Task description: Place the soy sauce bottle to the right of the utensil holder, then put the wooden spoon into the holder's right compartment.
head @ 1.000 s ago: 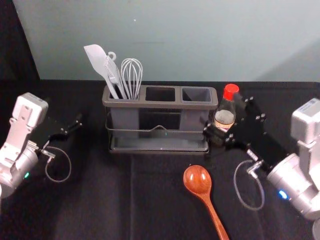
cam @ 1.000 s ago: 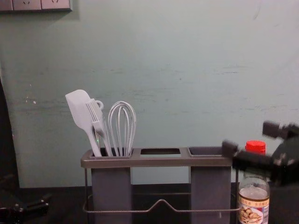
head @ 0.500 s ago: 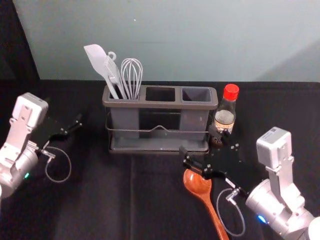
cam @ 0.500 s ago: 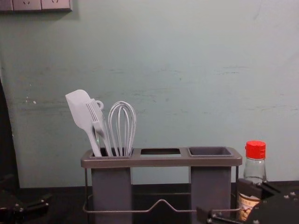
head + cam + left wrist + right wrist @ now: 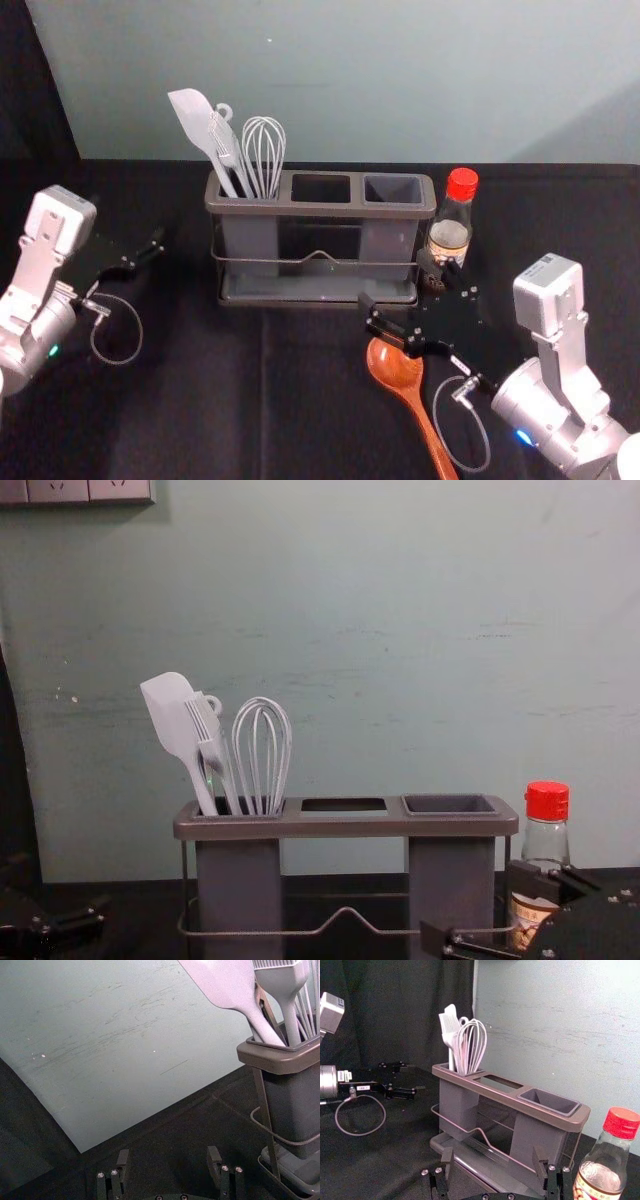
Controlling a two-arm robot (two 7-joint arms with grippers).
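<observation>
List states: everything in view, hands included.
Utensil holder, upright
Right compartment, empty
Left compartment, holding utensils
Spatula, head up
Brush, head up
Whisk, head up
Soy sauce bottle, upright, red cap on
Wooden spoon, lying down
Left hand, open, holding nothing
Right hand, open, holding nothing

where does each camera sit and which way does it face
Head view: robot's head, facing forward and down at the utensil holder; both arms show.
Left wrist view: left wrist, facing the wall and holder's end; open left gripper shows.
Right wrist view: right wrist, facing the holder; open right gripper shows, left one beyond.
Chest view: chest, facing forward; both grippers show low.
Head and chest views share the soy sauce bottle.
</observation>
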